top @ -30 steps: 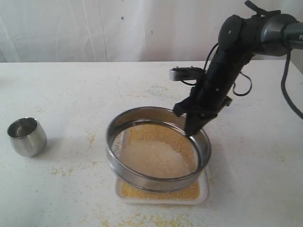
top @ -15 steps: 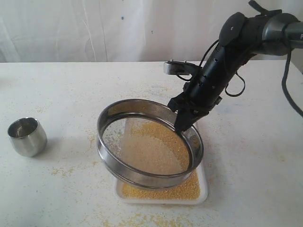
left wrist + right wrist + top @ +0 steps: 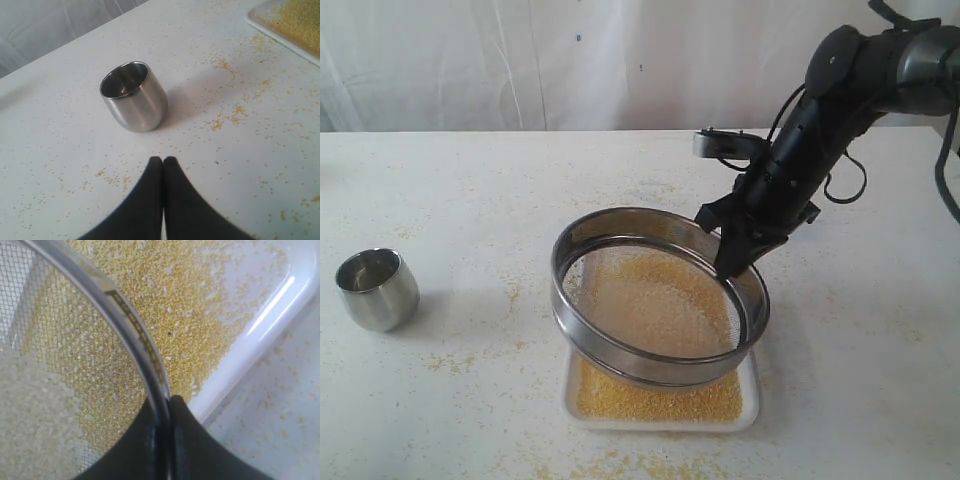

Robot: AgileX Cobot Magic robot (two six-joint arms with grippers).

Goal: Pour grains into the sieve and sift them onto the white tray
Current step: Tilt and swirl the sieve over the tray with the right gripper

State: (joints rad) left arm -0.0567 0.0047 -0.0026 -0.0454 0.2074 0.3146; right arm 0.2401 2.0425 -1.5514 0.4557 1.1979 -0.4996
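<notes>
Round stainless-steel mesh sieve (image 3: pixel 620 358): tilted, held over white rectangular tray (image 3: pixel 665 424).
Jaws: right jaws pinch its rim at 2 o'clock; left jaws closed, empty, over desk.
Change: sieve swung back toward 3 o'clock; fine yellow grains (image 3: pixel 660 400) cover the tray, so sifting looks underway.

Lab-style test setup: plain white table (image 3: pixel 470 180), white curtain backdrop (image 3: pixel 520 60).
</notes>
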